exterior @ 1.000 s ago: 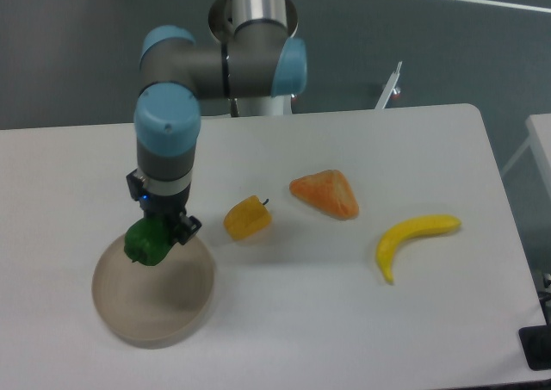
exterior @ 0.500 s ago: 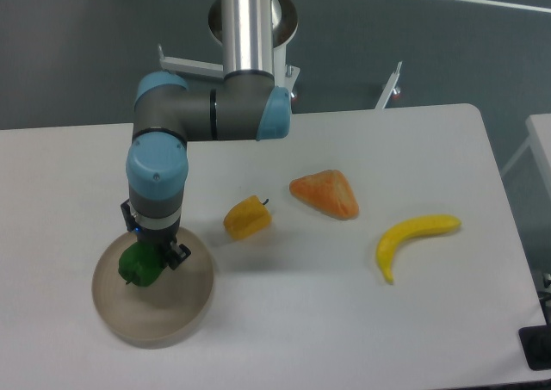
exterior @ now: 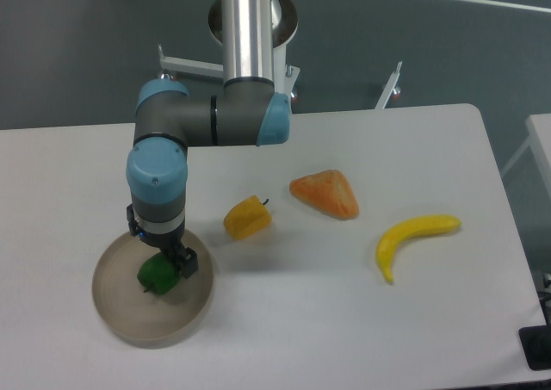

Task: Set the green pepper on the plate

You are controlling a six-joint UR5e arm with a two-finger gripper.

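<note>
Table (exterior: 284,321): white top, carries everything. Arm comes down from the far edge, wrist vertical over the near-left corner, prob. so the pepper goes straight down into the dish. Plate (exterior: 120,321): tan, low rim, sits near the near-left corner. Banana (exterior: 415,238) lies toward the right edge, orange wedge-shaped item (exterior: 326,193) mid-table, yellow pepper (exterior: 247,219) just right of the plate, apart from it; all three look like distractors, none in the way. Gripper (exterior: 164,265) is low inside the plate's outline, fingers open around the green pepper (exterior: 157,275); it has let go. Green pepper sits over the plate's middle, at or v. near its floor, so the task looks nearly done; only lift away prob. remains. No brand, label or readable writing visible on anything.
</note>
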